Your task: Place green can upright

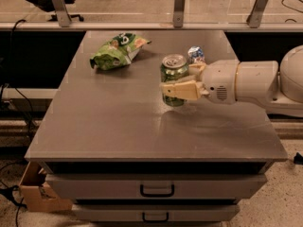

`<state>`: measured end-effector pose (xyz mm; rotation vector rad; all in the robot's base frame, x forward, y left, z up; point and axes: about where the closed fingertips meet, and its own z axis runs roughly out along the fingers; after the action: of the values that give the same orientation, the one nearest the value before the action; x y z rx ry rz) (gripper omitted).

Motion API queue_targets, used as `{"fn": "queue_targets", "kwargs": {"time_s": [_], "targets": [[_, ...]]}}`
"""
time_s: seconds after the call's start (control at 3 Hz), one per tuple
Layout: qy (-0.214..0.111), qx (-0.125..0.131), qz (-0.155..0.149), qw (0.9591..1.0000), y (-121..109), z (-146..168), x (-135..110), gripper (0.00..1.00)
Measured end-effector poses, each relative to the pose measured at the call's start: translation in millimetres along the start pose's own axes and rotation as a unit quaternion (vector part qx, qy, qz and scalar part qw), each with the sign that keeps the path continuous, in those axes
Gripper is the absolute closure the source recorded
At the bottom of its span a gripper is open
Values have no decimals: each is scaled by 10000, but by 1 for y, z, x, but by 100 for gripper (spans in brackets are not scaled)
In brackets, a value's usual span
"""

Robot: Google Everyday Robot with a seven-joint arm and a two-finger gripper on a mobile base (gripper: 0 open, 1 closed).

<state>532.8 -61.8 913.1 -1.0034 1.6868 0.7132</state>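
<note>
The green can (173,74) stands upright near the middle of the grey table top (118,122), its silver pull-tab top facing up. My gripper (174,81) reaches in from the right and is shut on the can, one tan finger (182,90) across its front and the other behind it. The can's base is at or just above the table surface; I cannot tell which. The white arm (255,82) runs off to the right.
A green snack bag (117,51) lies at the back left of the table. A silver-and-blue can (195,54) sits just behind my gripper. Drawers (156,188) are under the table, a cardboard box (35,193) on the floor at left, a railing behind.
</note>
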Motion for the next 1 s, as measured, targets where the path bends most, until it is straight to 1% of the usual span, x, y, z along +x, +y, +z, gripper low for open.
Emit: {"fn": "queue_targets", "kwargs": {"time_s": [0.67, 1.0], "targets": [[-374, 139, 174, 9991, 7, 14, 14, 100], [-451, 156, 226, 9986, 9, 21, 19, 100]]}}
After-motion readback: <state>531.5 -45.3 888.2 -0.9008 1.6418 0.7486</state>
